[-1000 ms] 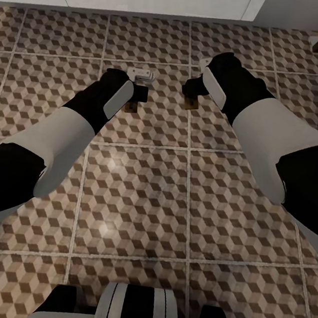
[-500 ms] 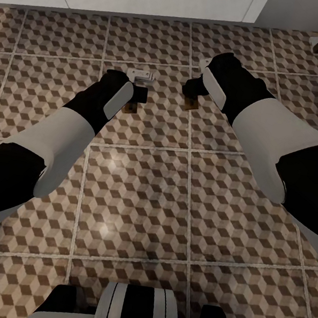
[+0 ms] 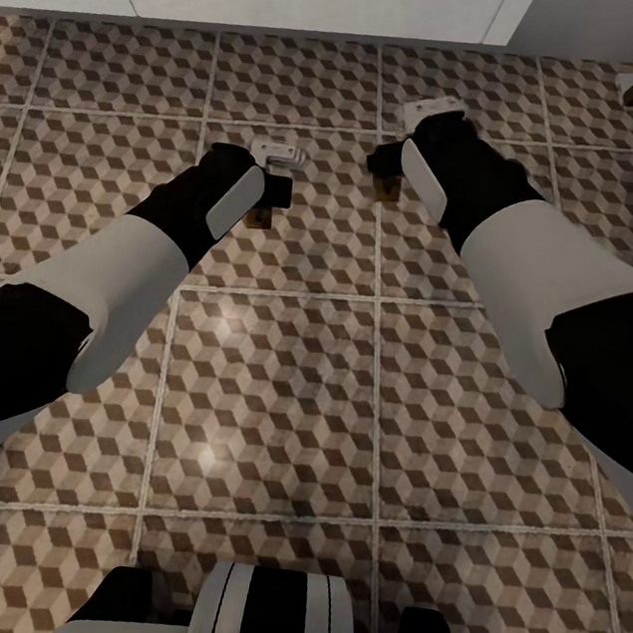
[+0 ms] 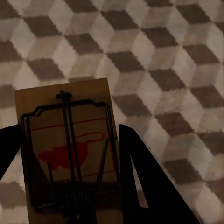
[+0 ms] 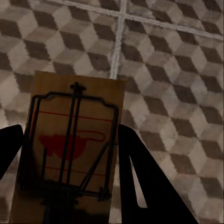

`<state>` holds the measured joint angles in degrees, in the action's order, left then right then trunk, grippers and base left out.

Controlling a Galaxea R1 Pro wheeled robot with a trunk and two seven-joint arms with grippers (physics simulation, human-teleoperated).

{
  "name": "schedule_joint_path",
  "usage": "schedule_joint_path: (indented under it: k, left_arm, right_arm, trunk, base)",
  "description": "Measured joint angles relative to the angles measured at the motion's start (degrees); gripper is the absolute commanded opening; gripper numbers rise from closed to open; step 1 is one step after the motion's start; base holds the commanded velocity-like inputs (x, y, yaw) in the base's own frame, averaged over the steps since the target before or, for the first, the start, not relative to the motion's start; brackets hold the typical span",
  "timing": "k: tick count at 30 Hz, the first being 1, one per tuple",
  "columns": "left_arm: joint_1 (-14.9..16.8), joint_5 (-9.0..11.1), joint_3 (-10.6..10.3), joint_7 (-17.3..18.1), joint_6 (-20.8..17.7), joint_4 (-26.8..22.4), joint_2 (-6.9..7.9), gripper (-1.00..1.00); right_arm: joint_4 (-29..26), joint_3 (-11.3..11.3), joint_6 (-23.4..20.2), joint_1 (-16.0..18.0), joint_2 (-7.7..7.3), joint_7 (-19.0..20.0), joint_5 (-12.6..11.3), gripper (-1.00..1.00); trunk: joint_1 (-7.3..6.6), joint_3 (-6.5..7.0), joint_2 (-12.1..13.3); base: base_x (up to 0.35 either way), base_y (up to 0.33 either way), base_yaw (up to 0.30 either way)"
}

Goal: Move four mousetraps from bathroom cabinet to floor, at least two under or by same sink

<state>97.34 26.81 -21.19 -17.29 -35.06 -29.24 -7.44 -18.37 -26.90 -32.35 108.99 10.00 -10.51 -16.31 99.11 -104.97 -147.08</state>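
Head view: both arms reach forward and down over the bathroom floor (image 3: 278, 372). The left gripper (image 3: 270, 192) sits left of centre in the upper part of the frame, with a tan mousetrap (image 3: 261, 216) poking out beneath its tip; the right gripper (image 3: 384, 162) sits right of centre, a second trap (image 3: 385, 187) under it. No other traps are in view on the tiles. The step in hand looks like setting the held traps down: lower each until the board is flat on the tile before letting go.

Left wrist view: the left gripper (image 4: 70, 158) has its dark fingers (image 4: 140, 172) clamped against the board's (image 4: 70, 149) long edges, above the cube-patterned tiles.

Right wrist view: the right gripper (image 5: 70, 158) grips its trap (image 5: 74, 144) the same way, narrowly closed on the board's sides, near a grout line (image 5: 119, 37).
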Motion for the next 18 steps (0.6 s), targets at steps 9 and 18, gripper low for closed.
schedule_joint_path:
  k: [9,18]
  left_arm:
    - [0.05,0.0,-0.07,-0.05,2.28,1.43,-0.1,-1.0]
    - [0.02,0.13,0.4,-0.05,8.05,3.54,-0.08,-1.0]
  right_arm:
    - [0.26,-0.37,2.18,-0.12,0.0,-6.13,0.43,-1.0]
    - [0.14,-3.14,3.38,-0.13,0.0,-7.74,0.61,-1.0]
  trunk:
    - [0.0,0.0,0.0]
    - [0.0,0.0,0.0]
  base:
    - [0.0,0.0,0.0]
    - [0.0,0.0,0.0]
